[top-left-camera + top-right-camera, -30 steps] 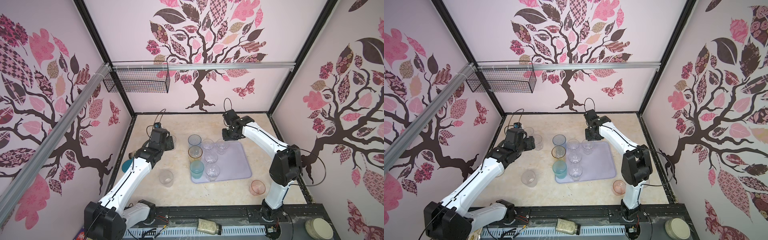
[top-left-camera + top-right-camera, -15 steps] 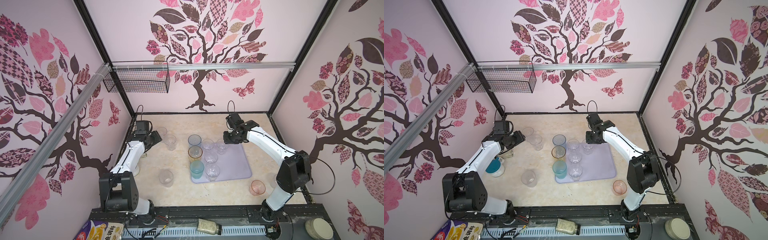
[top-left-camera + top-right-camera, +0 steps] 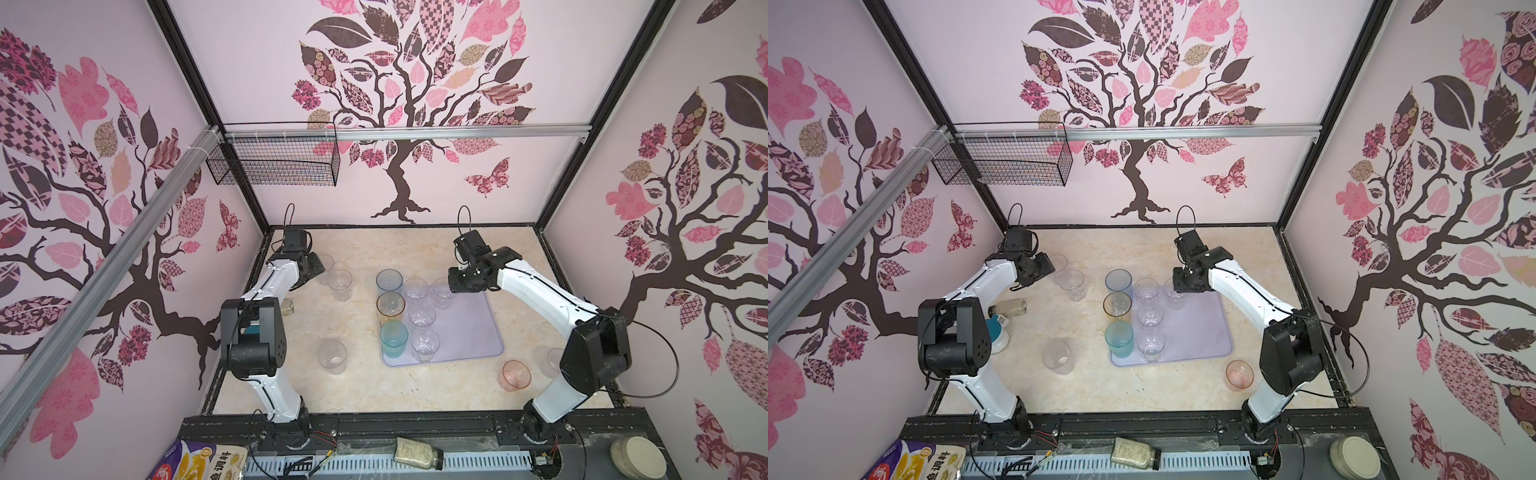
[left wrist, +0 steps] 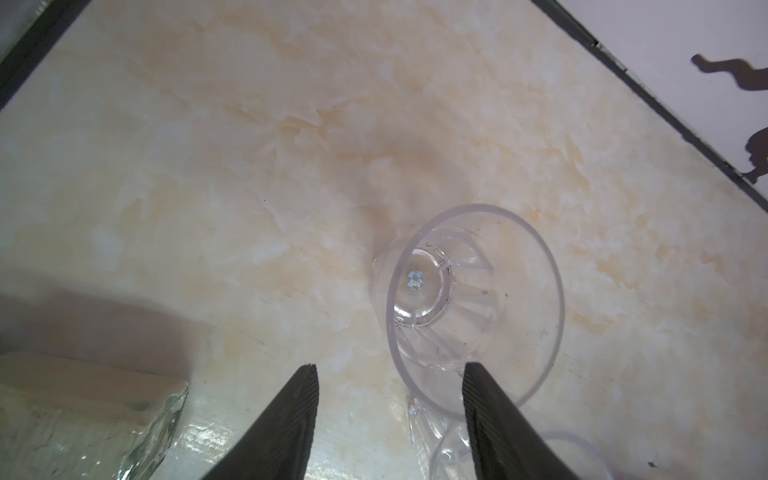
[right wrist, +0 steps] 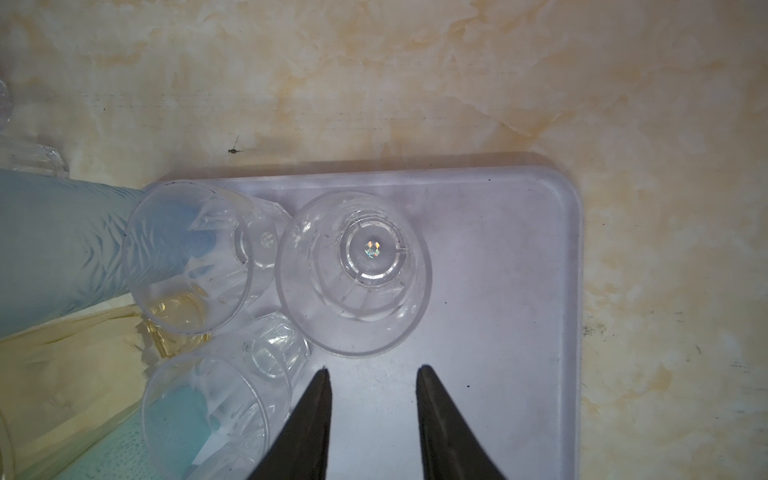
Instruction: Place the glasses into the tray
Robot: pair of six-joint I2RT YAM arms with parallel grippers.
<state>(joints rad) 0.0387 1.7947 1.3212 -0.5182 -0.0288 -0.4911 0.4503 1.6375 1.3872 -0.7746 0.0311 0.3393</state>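
Note:
The lavender tray (image 3: 465,332) (image 3: 1200,328) (image 5: 498,291) holds tall blue-grey (image 3: 389,281), amber (image 3: 390,305) and teal (image 3: 393,338) glasses and several short clear ones (image 3: 422,316). Off the tray stand two clear glasses at the far left (image 3: 340,284), one clear glass near the front (image 3: 332,356) and a pink one (image 3: 515,375). My left gripper (image 3: 318,266) (image 4: 388,368) is open. Its tips straddle the near rim of a clear glass (image 4: 473,307), without squeezing it. My right gripper (image 3: 454,286) (image 5: 372,370) is open and empty over the tray, beside a clear glass (image 5: 353,272).
A capped bottle (image 3: 1011,307) (image 4: 83,415) lies by the left arm, with a teal-lidded jar (image 3: 996,332) behind the elbow. A wire basket (image 3: 274,166) hangs on the back wall. Another clear glass (image 3: 555,359) stands half hidden behind the right arm.
The left arm has moved its elbow away from the left wall while its gripper stays by the far-left glasses, jaws narrower. The right gripper has shifted slightly nearer over the tray's far edge.

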